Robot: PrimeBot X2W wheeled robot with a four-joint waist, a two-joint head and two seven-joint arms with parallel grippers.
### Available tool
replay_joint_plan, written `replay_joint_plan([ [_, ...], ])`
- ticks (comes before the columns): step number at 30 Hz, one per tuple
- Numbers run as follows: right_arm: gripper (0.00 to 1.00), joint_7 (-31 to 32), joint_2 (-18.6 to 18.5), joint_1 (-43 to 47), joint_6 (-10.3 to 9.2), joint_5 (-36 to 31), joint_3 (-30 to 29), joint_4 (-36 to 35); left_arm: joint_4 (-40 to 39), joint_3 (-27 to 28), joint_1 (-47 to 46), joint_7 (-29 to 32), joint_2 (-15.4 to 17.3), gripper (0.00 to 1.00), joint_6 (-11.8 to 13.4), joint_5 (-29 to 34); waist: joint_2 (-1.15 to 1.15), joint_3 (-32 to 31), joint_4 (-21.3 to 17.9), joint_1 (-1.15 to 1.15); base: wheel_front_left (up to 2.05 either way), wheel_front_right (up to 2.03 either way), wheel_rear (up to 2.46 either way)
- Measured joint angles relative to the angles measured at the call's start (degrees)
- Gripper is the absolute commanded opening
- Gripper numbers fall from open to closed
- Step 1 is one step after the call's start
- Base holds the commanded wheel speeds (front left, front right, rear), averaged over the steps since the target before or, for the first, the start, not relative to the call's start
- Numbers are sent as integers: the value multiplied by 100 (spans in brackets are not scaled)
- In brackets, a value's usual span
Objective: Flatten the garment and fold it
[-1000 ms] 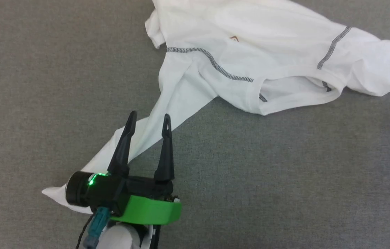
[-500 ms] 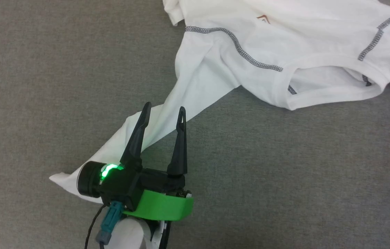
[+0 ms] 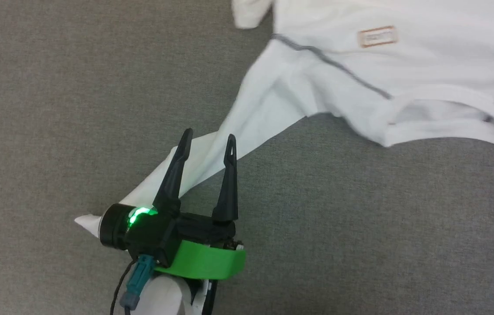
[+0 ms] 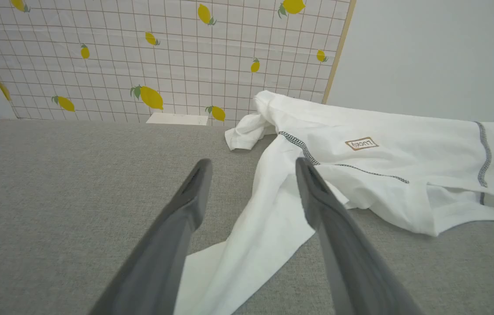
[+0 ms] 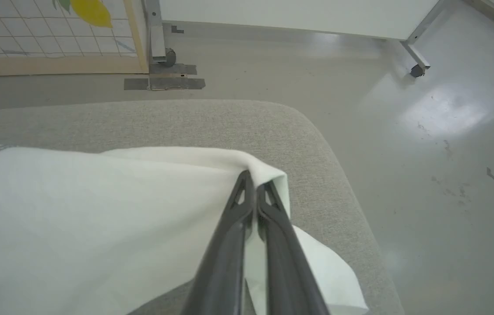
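The shirt (image 3: 426,65) lies rumpled across the far side of the grey table (image 3: 361,218), with one narrow strip of it stretched back toward the robot. The left gripper (image 3: 209,135) hangs well above that strip. Its pale forearm (image 3: 166,297) reaches in from the near edge, and its fingers are spread wide, pointing along the cloth and holding nothing. At the table's rounded corner, the right gripper (image 5: 253,181) has its fingers pinched together on a fold of the shirt's edge.

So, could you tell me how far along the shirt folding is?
Done: nothing; the garment lies rumpled and unfolded. In hand: the right gripper has its jaws shut on its edge; the left gripper, jaws open, hovers over a stretched-out strip. Left: flattening, then folding.
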Motion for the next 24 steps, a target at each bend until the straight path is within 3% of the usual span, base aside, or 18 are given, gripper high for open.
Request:
replay_joint_plan([
  [5,0,-612,-185,-70,0,-573,-398,283,41,9,19,0,-22,100,-63,14,0,-22,66,0,0,0,0],
  [6,75,-723,-124,-85,0,-631,-472,413,59,11,37,0,-23,100,-74,14,0,-35,77,0,0,0,0],
  [7,100,-772,-59,-88,0,-648,-516,511,80,11,48,1,-24,100,-81,14,0,-46,82,0,0,0,0],
  [17,100,-1307,485,-88,0,-460,-222,1045,199,74,74,1,11,100,-175,13,0,-379,36,0,0,0,0],
  [24,100,-1917,958,762,0,417,371,13,186,216,375,1,126,100,-174,-45,0,-866,-86,0,0,0,0],
])
